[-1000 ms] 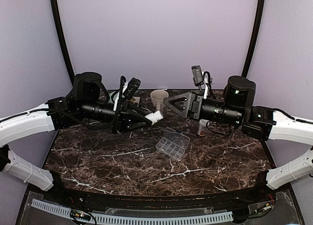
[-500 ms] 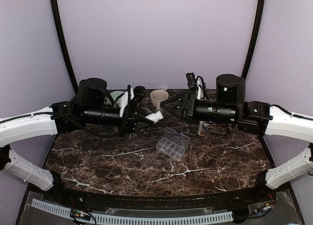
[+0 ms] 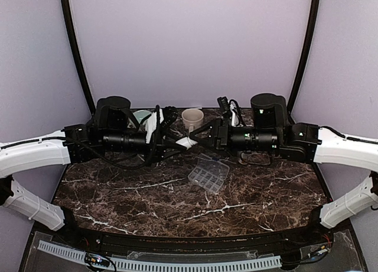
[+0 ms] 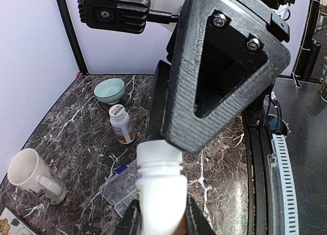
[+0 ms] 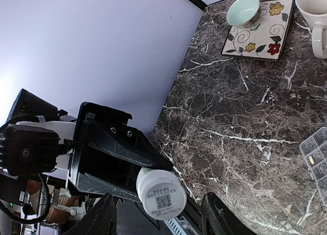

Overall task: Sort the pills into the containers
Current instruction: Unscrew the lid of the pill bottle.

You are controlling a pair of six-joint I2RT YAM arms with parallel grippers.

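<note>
The left gripper [image 4: 161, 220] is clamped on the body of a white pill bottle [image 4: 161, 189] and holds it level above the table [image 3: 118, 195]. The cap [image 5: 161, 193] points at the other arm. Gripping the body leaves the cap bare, which is probably why it is held this way. The right gripper [image 5: 160, 214] faces the cap head-on with its jaws spread wide, one finger on each side. Its own wrist view shows a gap on both sides, so it does not seem to grip. This looks like an opening move, with one arm steadying the bottle and the other placed to twist off the lid.

The pill-organizer tray [image 3: 208, 173] lies on the marble near the spot under the bottle, a little toward the arm bases. Its clear lid appears to be folded back, so the compartments are open for pills. A second bottle [image 4: 121, 124] stands upright farther off, near a pale green bowl [image 4: 109, 90]. A cream mug [image 3: 192, 117] stands behind the grippers, apart from the tray.
</note>
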